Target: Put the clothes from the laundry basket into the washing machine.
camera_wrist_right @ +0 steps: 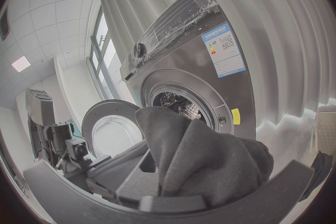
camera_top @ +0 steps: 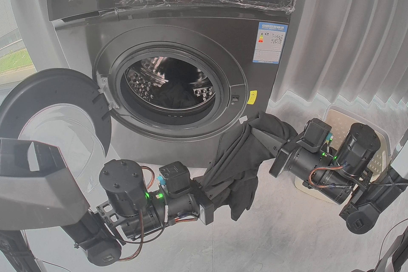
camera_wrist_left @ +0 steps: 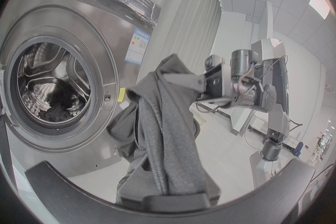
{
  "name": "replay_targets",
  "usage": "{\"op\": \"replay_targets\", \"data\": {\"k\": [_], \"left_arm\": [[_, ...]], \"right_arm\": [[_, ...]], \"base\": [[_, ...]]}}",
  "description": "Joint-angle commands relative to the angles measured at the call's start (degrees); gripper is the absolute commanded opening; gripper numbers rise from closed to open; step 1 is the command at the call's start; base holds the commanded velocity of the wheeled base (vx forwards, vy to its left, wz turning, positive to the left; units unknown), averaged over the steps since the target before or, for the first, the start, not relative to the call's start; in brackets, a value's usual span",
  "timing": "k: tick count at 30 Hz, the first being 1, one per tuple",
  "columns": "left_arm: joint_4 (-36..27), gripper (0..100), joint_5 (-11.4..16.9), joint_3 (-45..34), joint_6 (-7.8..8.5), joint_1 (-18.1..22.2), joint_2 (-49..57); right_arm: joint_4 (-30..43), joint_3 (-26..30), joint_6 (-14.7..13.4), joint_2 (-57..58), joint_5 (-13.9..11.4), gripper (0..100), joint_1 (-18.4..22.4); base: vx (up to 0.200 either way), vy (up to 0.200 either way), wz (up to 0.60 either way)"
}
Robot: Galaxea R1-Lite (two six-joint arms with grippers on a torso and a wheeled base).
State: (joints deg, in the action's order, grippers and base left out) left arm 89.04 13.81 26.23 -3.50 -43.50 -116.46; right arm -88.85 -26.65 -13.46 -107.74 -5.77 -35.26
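A pale pleated curtain (camera_top: 348, 30) and smooth grey floor (camera_top: 289, 234) are seen behind. A soft, crumpled dark grey knit garment (camera_top: 242, 158) is held just in front of the metallic washing machine (camera_top: 170, 30), below its round open drum. It is clamped at 2 places: low by the left gripper (camera_top: 214, 196), higher by the right gripper (camera_top: 263, 137), both forearms angled toward each other.

- garment (camera_top: 238, 162): plain charcoal grey with a ribbed knit, clamped between the black left gripper (camera_top: 214, 192) and the black right gripper (camera_top: 260, 134).
- washing machine (camera_top: 182, 30), beyond both grippers: silver-grey with a black panel.
- drum (camera_top: 144, 81): shiny steel, dotted.
- label (camera_top: 270, 42): blue and white.
- sticker (camera_top: 252, 97): yellow.
- laundry basket (camera_top: 344, 128), behind the right gripper: cream, perforated.
- curtain (camera_top: 348, 30): pale grey, pleated.
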Motion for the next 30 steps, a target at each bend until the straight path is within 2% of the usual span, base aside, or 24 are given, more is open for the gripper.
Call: {"op": "replay_targets", "data": {"k": [1, 14, 15, 19, 24, 28, 29, 30], "left_arm": [[0.08, 0, 0.07, -0.92, -0.02, -0.54, 3.17], [0.08, 0, 0.07, -0.13, -0.10, -0.10, 3.87], [0.08, 0, -0.01, -0.13, -0.10, -0.10, 3.87], [0.08, 0, -0.19, 0.05, -0.28, 0.34, 4.04], [0.08, 0, -0.28, 0.22, -0.54, 3.42, 5.36], [0.08, 0, -0.28, 0.31, -0.72, 4.91, 6.59], [0.08, 0, -0.28, 0.05, -0.72, 5.26, 7.47], [-0.01, 0, -0.28, -0.13, -0.81, 5.44, 8.00]], "right_arm": [[-0.19, 0.28, 0.01, -1.68, 0.32, 0, 0.01], [-0.10, 3.09, 0.10, -2.65, 0.05, 0, -1.75], [-0.10, 3.27, 0.10, -2.65, -0.03, 100, -1.83], [-0.10, 3.88, 0.01, -2.30, 0.14, 100, -2.01], [-0.01, 7.22, 0.19, 0.25, -0.30, 100, -1.83], [-0.01, 9.60, 0.36, 2.62, -2.58, 100, -1.48], [-0.01, 11.00, 0.63, 3.85, -4.25, 100, -1.13], [-0.01, 11.80, 0.71, 4.56, -4.87, 100, -0.87]], "base": [[0.000, 0.000, 0.00], [0.000, 0.000, 0.00], [0.000, 0.000, 0.00], [0.000, 0.000, 0.00], [0.000, 0.000, 0.00], [0.000, 0.000, 0.00], [0.000, 0.000, 0.00], [0.000, 0.000, 0.00]]}}
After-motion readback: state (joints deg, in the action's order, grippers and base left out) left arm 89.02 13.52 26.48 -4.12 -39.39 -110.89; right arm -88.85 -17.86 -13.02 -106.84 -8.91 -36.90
